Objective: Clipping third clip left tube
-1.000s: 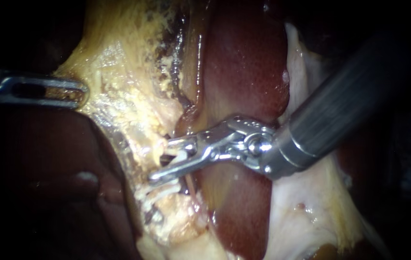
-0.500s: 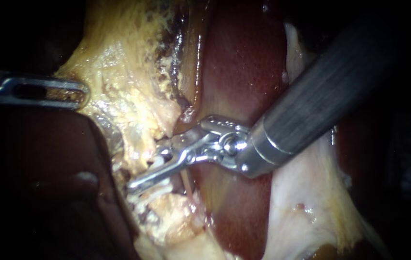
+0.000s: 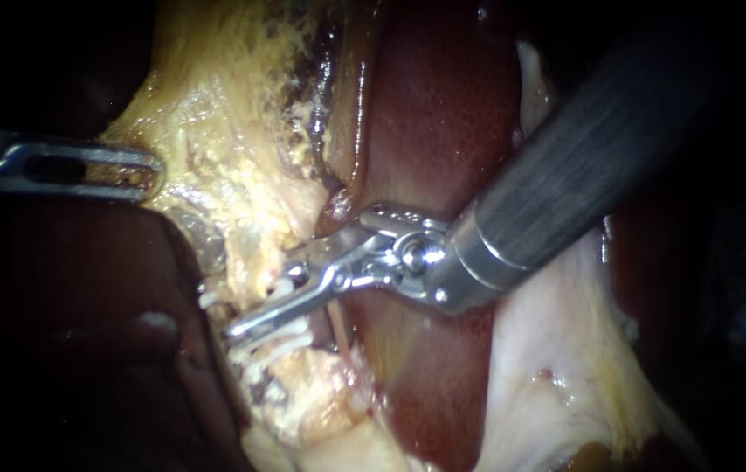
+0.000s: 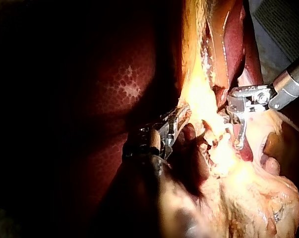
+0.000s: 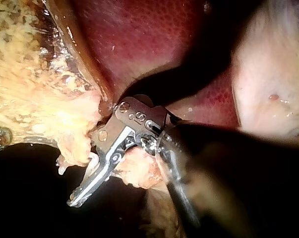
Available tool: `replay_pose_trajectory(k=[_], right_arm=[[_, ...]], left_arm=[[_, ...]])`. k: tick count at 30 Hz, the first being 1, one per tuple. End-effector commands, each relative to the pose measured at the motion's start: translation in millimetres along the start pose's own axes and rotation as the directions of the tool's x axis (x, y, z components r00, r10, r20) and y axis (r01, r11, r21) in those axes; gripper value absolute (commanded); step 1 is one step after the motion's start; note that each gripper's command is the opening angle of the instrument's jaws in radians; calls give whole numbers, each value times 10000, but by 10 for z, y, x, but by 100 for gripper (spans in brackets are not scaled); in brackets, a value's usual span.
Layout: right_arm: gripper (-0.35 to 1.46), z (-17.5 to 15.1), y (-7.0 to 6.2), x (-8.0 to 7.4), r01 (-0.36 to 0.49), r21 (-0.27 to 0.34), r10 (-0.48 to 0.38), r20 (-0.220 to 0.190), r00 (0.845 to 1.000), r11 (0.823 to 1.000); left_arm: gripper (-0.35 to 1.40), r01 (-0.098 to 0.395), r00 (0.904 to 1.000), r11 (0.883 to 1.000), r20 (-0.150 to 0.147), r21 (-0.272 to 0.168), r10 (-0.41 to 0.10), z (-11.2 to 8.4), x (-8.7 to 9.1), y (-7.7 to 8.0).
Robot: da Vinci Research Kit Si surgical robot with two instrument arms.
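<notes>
My right instrument (image 3: 255, 301) comes down from the upper right, its jaws open across the yellow fatty tissue (image 3: 233, 175) where the left tube runs. A white clip (image 3: 284, 287) sits in the gap between them. The lower jaw shows in full; the upper one is partly hidden by fat. More white clips (image 3: 281, 348) lie just below the lower jaw. A thin pink tube (image 3: 338, 328) passes under the jaw hinge. My left instrument (image 3: 141, 170) is shut on the edge of the yellow tissue and holds it taut. The right wrist view shows the open right instrument (image 5: 87, 171) beside the fat.
Dark red liver (image 3: 443, 131) fills the middle behind the right instrument's shaft. Pale whitish tissue (image 3: 556, 367) lies to the lower right. A dark liver lobe (image 3: 85, 350) sits under the left instrument. In the left wrist view the left instrument (image 4: 181, 116) and right instrument (image 4: 232, 134) flank the fat.
My right instrument has pushed leftward, so its open jaws with the clip reach further across the yellow tissue. The left instrument has held still.
</notes>
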Motion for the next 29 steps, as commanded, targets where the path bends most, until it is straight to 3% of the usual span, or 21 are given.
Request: replay_pose_trajectory(k=[1, 6, 8, 9, 10, 11, 16, 29], right_arm=[[49, -1, 2, 1, 8, -54, -8, -38, 10000, 10000], [39, -9, 8, 9, -220, -428, 207, -323, 9993, 9988], [5, -15, 12, 13, -479, -651, 449, -480, 9978, 9967], [-23, -19, 16, 13, -471, -727, 433, -528, 9977, 9962], [-35, -23, 20, 14, -526, -824, 478, -597, 9971, 9952], [-35, -27, 25, 14, -885, -951, 824, -660, 9944, 9915], [-35, -44, 34, 9, -989, -1107, 917, -682, 9935, 9889], [-35, -39, 30, 9, -1250, -848, 1226, -336, 9919, 9885]], left_arm=[[-35, -2, 10000, 10000, -1, 0, 2, 0, 0, 0], [-35, -2, 10000, 10000, -1, 0, 2, 0, 0, 0], [-35, -2, 10000, 10000, -1, 0, 2, 0, 0, 0], [-35, -2, 10000, 10000, -1, 0, 2, 0, 0, 0], [-35, -2, 10000, 10000, -1, 0, 2, 0, 0, 0], [-35, -2, 10000, 10000, -1, -1, 2, 0, 0, 0], [-35, 2, 10000, 10000, 3, -5, -2, 0, 1, -1], [-35, 0, 10000, 10000, 1, -3, 0, 0, 1, -1]])
